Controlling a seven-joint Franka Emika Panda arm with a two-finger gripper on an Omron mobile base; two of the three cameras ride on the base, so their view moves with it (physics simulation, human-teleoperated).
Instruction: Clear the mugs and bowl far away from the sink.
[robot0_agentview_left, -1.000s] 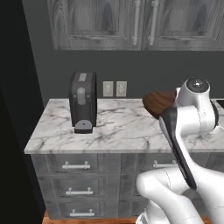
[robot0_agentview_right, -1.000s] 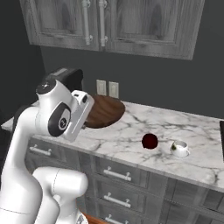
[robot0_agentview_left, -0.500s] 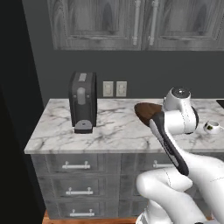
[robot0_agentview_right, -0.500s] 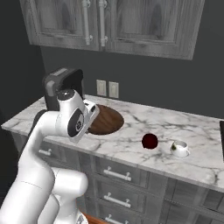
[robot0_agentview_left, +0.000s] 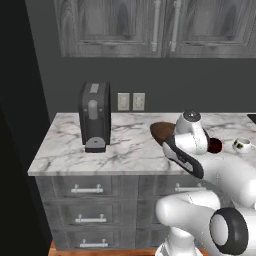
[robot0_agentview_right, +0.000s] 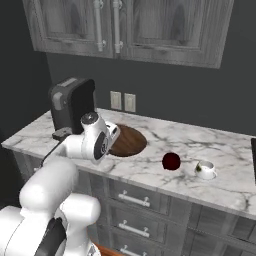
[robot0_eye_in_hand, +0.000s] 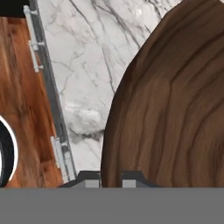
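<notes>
Hand view: end effector (robot0_eye_in_hand: 109, 179) nearly closed, fingertips (robot0_eye_in_hand: 86, 178) close together at the rim of the bowl (robot0_eye_in_hand: 175, 100), pinching it. Held, by the look of it, with the bowl's wood-grained brown surface right up against the camera and marble table (robot0_eye_in_hand: 87, 65) beyond.

Compared with a second ago: lowered, and swung a little toward the coffee machine (robot0_agentview_left: 94, 116). Bowl carried along with the wrist in both base views, from higher up over the table to low over the marble now. Whether already touching down or just above, cannot tell. Good for the task, probably: bowl now well apart from the black edge at the far right of the table (robot0_agentview_left: 252, 117), possibly the sink. Likely close to release.

Bowl itself: round, shallow, dark reddish-brown with darker grain bands, much wider than a mug. From the right base view, near the middle of the table, between the coffee machine and a small red ball (robot0_agentview_right: 171, 160).

Further out: one white mug (robot0_agentview_right: 205, 169) with a dark greenish mark, standing just beside the red ball on the sink side, not yet handled. Probably next in line once the bowl is let go.
</notes>
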